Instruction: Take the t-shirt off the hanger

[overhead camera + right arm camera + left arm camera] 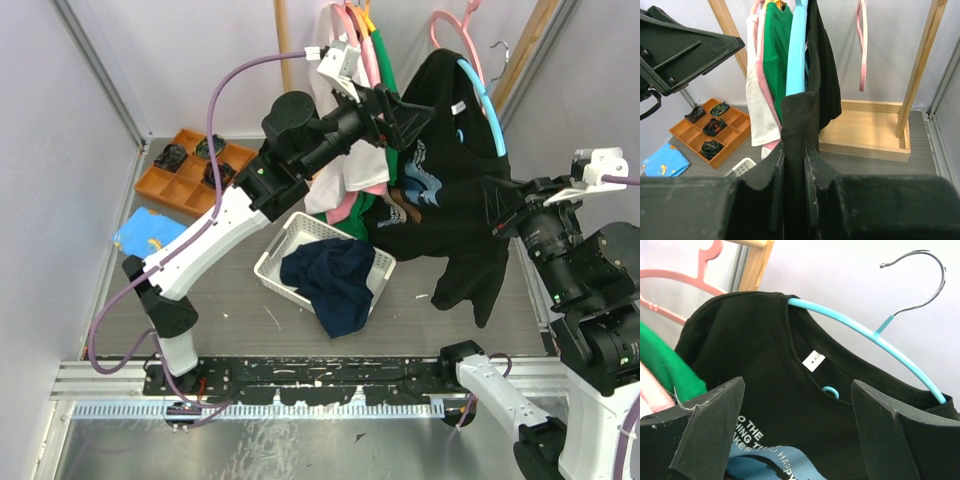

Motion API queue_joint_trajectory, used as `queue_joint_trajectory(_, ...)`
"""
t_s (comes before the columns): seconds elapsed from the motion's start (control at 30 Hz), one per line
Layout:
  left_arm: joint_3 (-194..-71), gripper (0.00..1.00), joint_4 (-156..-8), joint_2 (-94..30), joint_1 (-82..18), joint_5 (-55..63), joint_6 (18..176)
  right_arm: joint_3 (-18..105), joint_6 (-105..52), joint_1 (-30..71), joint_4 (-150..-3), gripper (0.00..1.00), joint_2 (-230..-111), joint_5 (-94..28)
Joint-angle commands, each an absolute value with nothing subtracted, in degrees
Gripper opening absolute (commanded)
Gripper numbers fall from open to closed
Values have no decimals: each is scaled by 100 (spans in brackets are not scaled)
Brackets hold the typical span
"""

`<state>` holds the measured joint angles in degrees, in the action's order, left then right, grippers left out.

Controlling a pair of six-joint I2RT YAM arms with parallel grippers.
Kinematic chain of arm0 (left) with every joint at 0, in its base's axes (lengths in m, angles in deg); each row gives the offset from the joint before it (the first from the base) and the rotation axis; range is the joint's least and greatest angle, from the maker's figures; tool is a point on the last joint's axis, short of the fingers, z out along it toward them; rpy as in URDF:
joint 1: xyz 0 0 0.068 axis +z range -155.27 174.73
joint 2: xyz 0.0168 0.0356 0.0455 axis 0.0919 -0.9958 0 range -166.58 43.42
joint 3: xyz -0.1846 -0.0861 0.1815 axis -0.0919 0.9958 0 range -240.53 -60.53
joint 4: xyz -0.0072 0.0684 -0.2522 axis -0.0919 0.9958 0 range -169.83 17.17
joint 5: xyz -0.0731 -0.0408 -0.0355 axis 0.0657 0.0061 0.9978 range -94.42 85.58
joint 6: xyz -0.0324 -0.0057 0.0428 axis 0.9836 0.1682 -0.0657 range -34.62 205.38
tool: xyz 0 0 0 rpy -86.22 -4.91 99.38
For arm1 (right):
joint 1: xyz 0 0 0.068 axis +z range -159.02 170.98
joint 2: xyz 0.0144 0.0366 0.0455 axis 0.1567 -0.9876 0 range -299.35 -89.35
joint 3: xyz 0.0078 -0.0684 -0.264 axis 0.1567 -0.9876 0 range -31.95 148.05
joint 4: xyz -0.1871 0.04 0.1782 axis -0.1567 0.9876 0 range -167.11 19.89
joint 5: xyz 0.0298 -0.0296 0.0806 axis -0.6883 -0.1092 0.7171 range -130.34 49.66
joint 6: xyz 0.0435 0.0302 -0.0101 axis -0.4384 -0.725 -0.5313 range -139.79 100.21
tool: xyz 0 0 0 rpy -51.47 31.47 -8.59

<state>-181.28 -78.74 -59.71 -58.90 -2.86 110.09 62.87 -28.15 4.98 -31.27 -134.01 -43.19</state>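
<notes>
The t-shirt [450, 205] hangs on the blue hanger [490, 110] at the upper right of the top view. Part of the hanger's arm lies bare across the neck opening. The step in hand looks like working the collar off that arm.

The right gripper [497, 215], at the right edge, is narrow and pinched on a fold of the shirt's side. The left gripper [405, 112], at top centre, stands wide with nothing between its fingers, aimed at the collar.

As I judge it, the next move calls for the left gripper to go in and close — on the hanger arm or the collar edge — so one side is steadied while the other draws the cloth clear. A pull on the shirt alone would likely swing the hanger along with it.

The left wrist view gives what the top view cannot. It shows the white label [813, 360] inside the neck, the metal hook [925, 275] at upper right, and where the blue arm goes back under the cloth at lower right. The right wrist view alone shows the pinch itself — black cloth squeezed between the two fingers. Only the top view shows the whole basket [290, 235] below.
</notes>
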Motion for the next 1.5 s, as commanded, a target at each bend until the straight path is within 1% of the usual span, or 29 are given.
queue_joint_trajectory(0.0, -18549, 95, -7981, -6172, -6024, -222, 10962, 6651, -2856, 428, -3768, 1, -13246, -4148)
queue_joint_trajectory(0.23, -18800, 94, -7842, -6465, -6117, -701, 10853, 6334, -2911, 349, -3752, 0, -13098, -3987)
queue_joint_trajectory(0.37, -19143, 92, -7716, -6759, -6134, -1004, 10767, 6263, -2913, 324, -3724, 1, -13059, -3940)
queue_joint_trajectory(0.63, -19776, 90, -7707, -7333, -6134, -1191, 10732, 6288, -2885, 308, -3578, 1, -13037, -3889)
queue_joint_trajectory(0.8, -19845, 88, -7824, -7480, -6128, -1339, 10645, 6313, -2904, 302, -3513, 0, -13032, -3811)
queue_joint_trajectory(0.87, -19928, 81, -7797, -7547, -6134, -1373, 10618, 6322, -2911, 299, -3498, 0, -13030, -3797)
queue_joint_trajectory(0.97, -19948, 76, -7829, -7581, -6126, -1379, 10594, 6336, -2913, 302, -3476, 0, -13013, -3780)
queue_joint_trajectory(1.07, -20020, 68, -7851, -7647, -6127, -1384, 10594, 6349, -2914, 300, -3431, 1, -13004, -3737)
queue_joint_trajectory(1.17, -20116, 52, -7865, -7701, -6127, -1366, 10594, 6347, -2914, 293, -3382, 0, -12980, -3735)
queue_joint_trajectory(1.33, -20114, 17, -7979, -7689, -6132, -1189, 10595, 6326, -2912, 289, -3359, 1, -12969, -3743)
queue_joint_trajectory(1.4, -20088, 7, -8018, -7652, -6127, -1014, 10607, 6291, -2922, 291, -3384, 1, -12982, -3764)
queue_joint_trajectory(1.47, -20092, 2, -8009, -7614, -6128, -711, 10616, 6260, -2964, 286, -3429, 1, -13001, -3802)
